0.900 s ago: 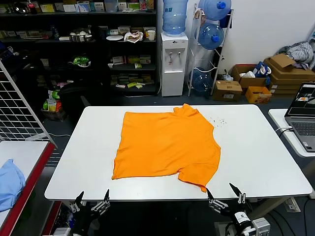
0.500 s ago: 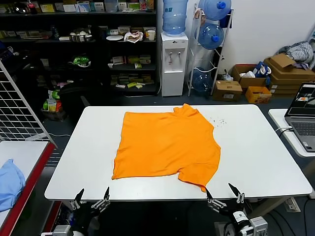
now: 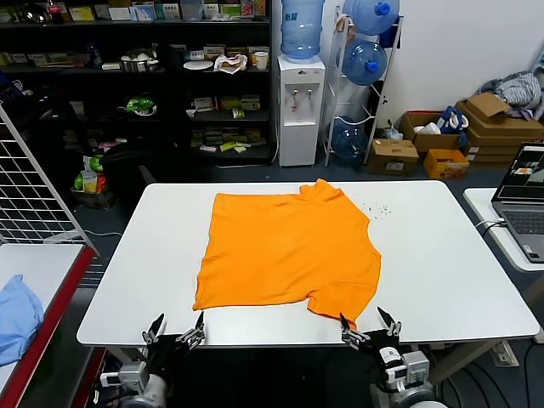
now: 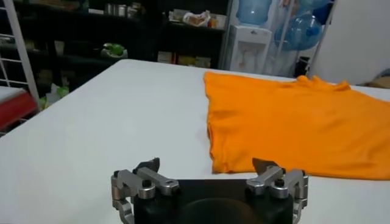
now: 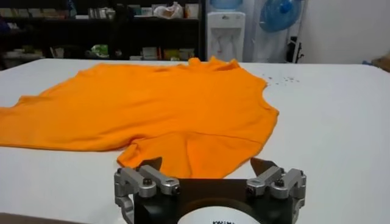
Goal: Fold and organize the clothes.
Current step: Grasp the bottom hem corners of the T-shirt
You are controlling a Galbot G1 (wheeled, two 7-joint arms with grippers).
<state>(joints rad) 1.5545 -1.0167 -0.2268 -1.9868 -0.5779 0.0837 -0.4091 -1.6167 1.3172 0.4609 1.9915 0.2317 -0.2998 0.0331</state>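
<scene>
Orange T-shirt (image 3: pixel 289 251) lying flat mid white table (image 3: pixel 450 263), plain side up, so no readable lettering or brand anywhere on it. Collar end toward far edge, one short sleeve poking out at near right corner, few soft wrinkles.

Left gripper (image 3: pixel 177 330) at near table edge, just off shirt's near left corner, fingers spread wide, holding nothing. Right gripper (image 3: pixel 367 327) at near edge right by that sleeve tip, also spread, empty.

Light blue cloth (image 3: pixel 17 316) on side table at left. Laptop (image 3: pixel 525 200) at far right.
</scene>
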